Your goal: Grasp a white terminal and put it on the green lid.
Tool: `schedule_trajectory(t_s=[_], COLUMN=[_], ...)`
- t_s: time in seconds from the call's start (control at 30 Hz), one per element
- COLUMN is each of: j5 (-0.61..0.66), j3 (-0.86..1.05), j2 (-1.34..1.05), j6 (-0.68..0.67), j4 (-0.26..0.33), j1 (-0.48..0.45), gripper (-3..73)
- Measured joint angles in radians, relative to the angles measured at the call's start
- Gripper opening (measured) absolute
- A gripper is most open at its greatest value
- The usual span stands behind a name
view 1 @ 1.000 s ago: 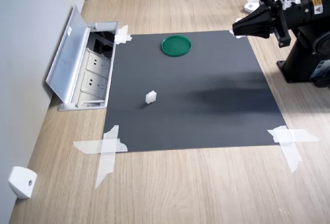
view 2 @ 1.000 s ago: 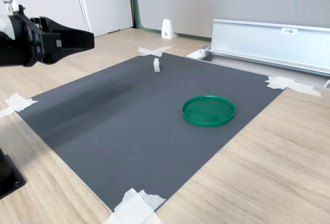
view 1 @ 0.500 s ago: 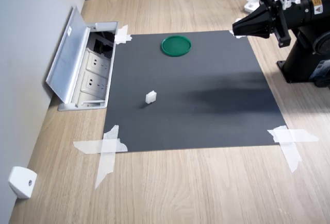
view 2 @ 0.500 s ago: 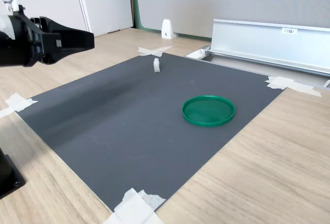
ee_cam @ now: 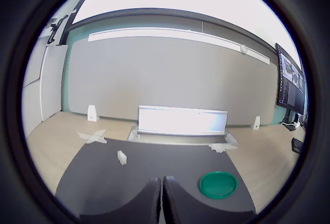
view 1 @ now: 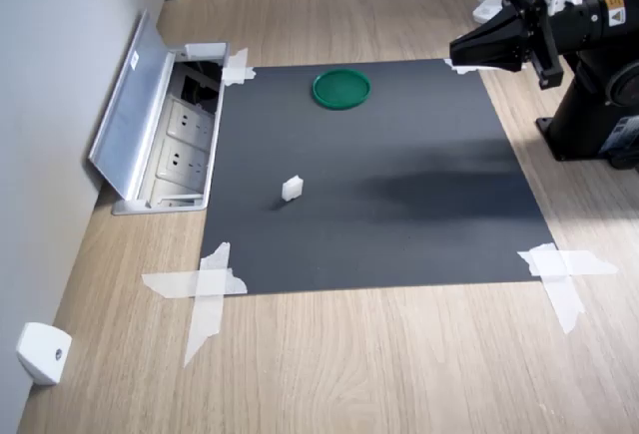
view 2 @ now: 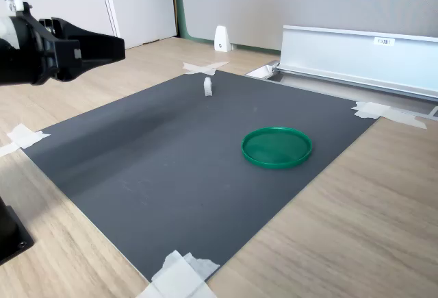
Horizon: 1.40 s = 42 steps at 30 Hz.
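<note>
The white terminal (view 1: 292, 189) is a tiny white block standing on the dark grey mat (view 1: 399, 224), nearer the first exterior view's left; it also shows small in the second exterior view (view 2: 207, 87) and in the wrist view (ee_cam: 122, 157). The green lid (view 1: 341, 89) lies flat on the mat's far part (view 2: 276, 147) (ee_cam: 218, 184). My gripper (view 1: 455, 52) hangs shut and empty in the air over the mat's corner at the first exterior view's upper right, well away from both (view 2: 120, 46). In the wrist view its fingers (ee_cam: 154, 198) press together.
An open floor socket box with a raised metal cover (view 1: 150, 125) borders the mat on the first exterior view's left. White tape strips (view 1: 205, 284) hold the mat's corners. A white wedge piece (view 1: 44, 352) sits by the wall. The arm's black base (view 1: 599, 120) stands beside the mat.
The gripper has not moved, still shut. The terminal and lid have not moved.
</note>
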Motion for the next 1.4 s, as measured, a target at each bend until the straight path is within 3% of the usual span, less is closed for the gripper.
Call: schedule_trajectory(t_s=[0.13,0.4,0.7,1.0,1.17,1.4], j5=[0.012,0.072,0.316,0.482,0.587,0.725], j3=[-0.028,-0.261,-0.524,-0.762,-0.921,-1.126], j2=[0.103,0.395,0.713,1.032,1.224,1.445], j6=[0.0,0.0,-0.001,-0.01,-0.082,-0.259], j4=[-0.002,-0.002,-0.004,-0.028,-0.055,-0.015], j1=[0.0,0.0,0.0,0.0,0.0,0.0], gripper=[-0.9,-0.9,-0.9,-0.9,-0.9,2.9])
